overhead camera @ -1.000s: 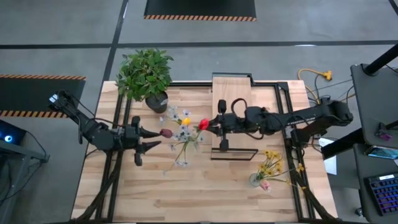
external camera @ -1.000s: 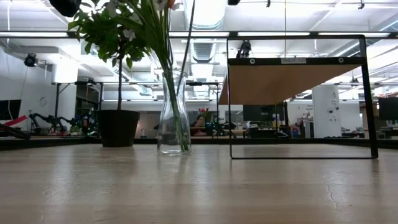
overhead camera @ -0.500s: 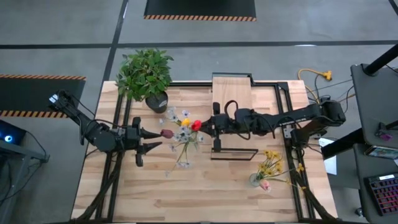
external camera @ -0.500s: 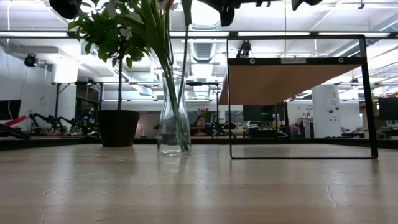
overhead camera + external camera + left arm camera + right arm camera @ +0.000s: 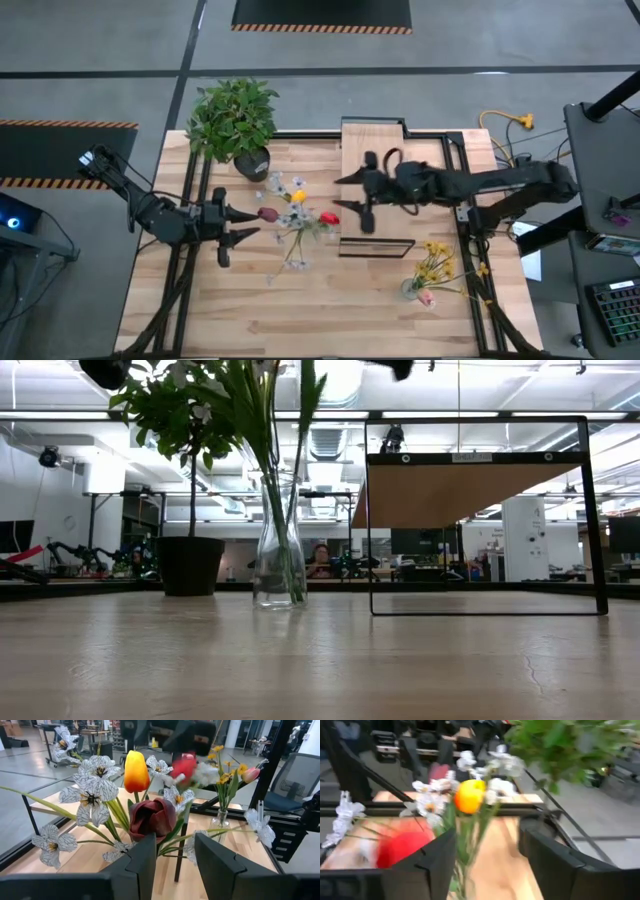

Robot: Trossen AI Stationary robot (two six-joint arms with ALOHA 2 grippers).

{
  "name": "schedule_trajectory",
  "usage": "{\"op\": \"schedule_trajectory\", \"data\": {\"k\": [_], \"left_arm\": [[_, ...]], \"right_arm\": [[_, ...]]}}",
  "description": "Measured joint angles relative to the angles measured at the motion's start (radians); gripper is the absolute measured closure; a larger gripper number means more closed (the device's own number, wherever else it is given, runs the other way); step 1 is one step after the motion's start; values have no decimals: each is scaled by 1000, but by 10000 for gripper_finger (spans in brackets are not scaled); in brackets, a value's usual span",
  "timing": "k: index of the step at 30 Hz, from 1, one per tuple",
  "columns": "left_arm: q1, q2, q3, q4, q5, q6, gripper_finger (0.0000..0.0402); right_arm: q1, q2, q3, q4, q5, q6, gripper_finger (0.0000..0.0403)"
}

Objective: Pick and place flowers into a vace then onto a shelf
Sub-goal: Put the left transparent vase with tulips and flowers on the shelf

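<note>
A clear glass vase (image 5: 279, 550) stands near the table's middle, holding several flowers (image 5: 296, 215): a yellow tulip (image 5: 136, 770), a red tulip (image 5: 328, 217), a dark red tulip (image 5: 152, 820) and pale white-grey blooms. My left gripper (image 5: 248, 222) is open, level, just left of the bouquet, with the dark red tulip just beyond its fingertips (image 5: 145, 865). My right gripper (image 5: 350, 200) is open and empty, above the table to the right of the bouquet; its wrist view shows the yellow tulip (image 5: 470, 795) and the blurred red tulip (image 5: 402, 847). The shelf (image 5: 372, 150) stands to the right of the vase.
A bushy potted plant (image 5: 232, 118) stands at the far left. A second small vase (image 5: 415, 288) with yellow blooms and a pink tulip stands at the near right. The shelf's black frame (image 5: 480, 510) rises right of the vase. Bare tabletop lies toward the near edge.
My right gripper carried the red tulip toward the vase, then opened, let it go and drew back toward the table's right edge. The red tulip now stands among the other flowers in the vase, leaning to the right.
</note>
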Motion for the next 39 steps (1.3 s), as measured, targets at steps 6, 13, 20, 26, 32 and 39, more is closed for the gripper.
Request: {"op": "schedule_trajectory", "data": {"k": [6, 13, 20, 26, 32, 39], "left_arm": [[0, -17, 3, -4, 0, 0, 283], [-1, -43, 3, -98, 1, 0, 283], [0, -137, -2, -225, -1, 0, 283], [0, -227, -75, -225, -26, 16, 283], [1, -305, -215, -154, -46, 27, 283], [32, -364, -359, 133, 163, 172, 283]], "right_arm": [[1, -120, 52, -184, 8, 0, 150], [5, -246, 44, -331, 36, 90, 145], [68, -349, -106, -302, 127, 128, 145], [133, -448, -264, -177, 238, 92, 147], [152, -520, -476, 114, 237, 40, 156], [151, -541, -653, 333, 237, -12, 161]]}}
